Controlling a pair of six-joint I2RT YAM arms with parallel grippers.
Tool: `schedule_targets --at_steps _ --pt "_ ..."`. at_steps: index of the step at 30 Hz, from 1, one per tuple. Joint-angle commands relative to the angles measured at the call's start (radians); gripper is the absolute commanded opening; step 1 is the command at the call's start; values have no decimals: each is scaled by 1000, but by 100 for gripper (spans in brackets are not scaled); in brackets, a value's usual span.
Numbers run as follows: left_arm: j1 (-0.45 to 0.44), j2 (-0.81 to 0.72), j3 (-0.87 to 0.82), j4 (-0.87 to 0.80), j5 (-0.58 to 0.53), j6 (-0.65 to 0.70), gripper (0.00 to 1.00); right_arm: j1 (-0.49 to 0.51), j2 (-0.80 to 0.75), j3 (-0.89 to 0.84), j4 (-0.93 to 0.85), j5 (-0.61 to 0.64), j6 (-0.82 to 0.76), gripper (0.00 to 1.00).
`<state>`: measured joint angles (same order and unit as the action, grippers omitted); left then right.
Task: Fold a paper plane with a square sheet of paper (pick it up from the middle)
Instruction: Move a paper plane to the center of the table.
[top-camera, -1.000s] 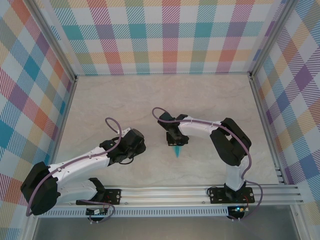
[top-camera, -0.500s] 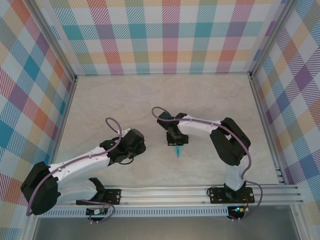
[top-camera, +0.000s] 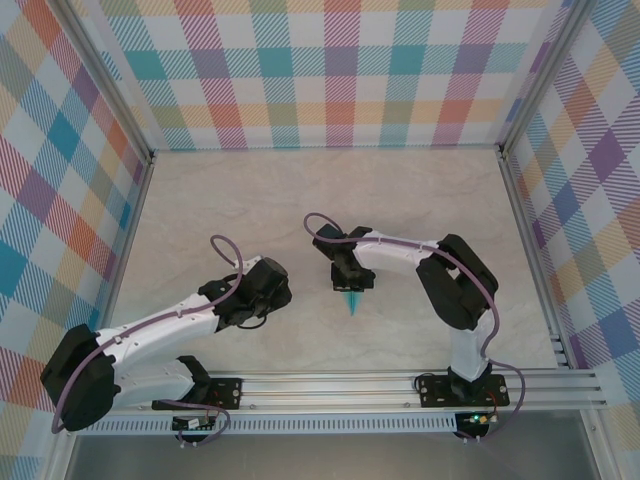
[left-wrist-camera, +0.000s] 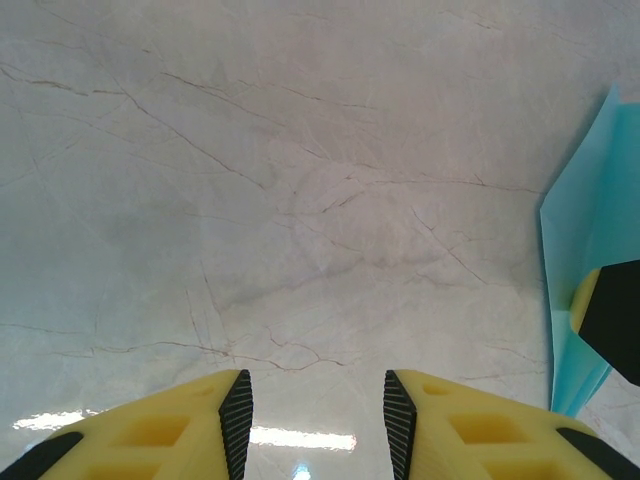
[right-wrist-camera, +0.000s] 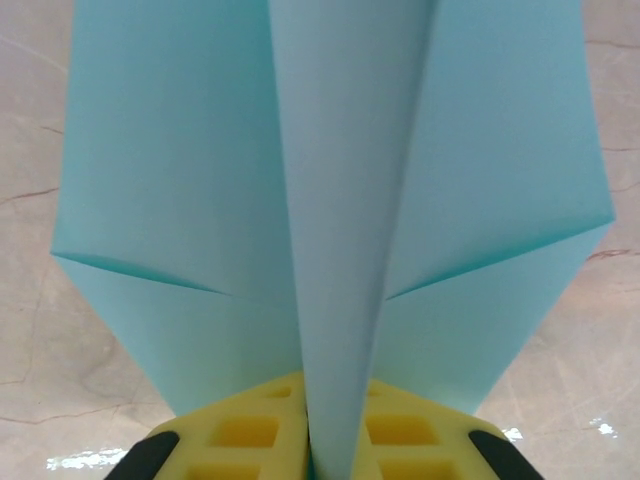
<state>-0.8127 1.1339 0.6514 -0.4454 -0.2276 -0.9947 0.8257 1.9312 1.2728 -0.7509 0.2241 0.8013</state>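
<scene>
Now, above the marble table, we grip the paper plane mid-table.
Our left gripper hovers near-left, jaws partly apart; our right gripper pinches the plane's central ridge, nose pointing near.

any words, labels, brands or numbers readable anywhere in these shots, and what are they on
None can be read.
The paper plane is plain light blue, unmarked.
The left gripper and the right gripper carry no print.
The table has marble veining and the walls a plaid pattern, with no lettering.
The small boards by the arm bases are too small to show any lettering.
</scene>
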Motion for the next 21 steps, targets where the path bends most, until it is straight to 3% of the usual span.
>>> schedule_targets --at_steps 1,8,21 --pt "12 -25 10 -30 -17 17 42 6 6 -7 -15 -21 7 12" --pt "13 -30 9 -30 -23 25 42 6 -70 7 -16 5 -27 11" --pt "14 -46 6 -35 -40 54 43 3 0 -9 30 -56 -25 17"
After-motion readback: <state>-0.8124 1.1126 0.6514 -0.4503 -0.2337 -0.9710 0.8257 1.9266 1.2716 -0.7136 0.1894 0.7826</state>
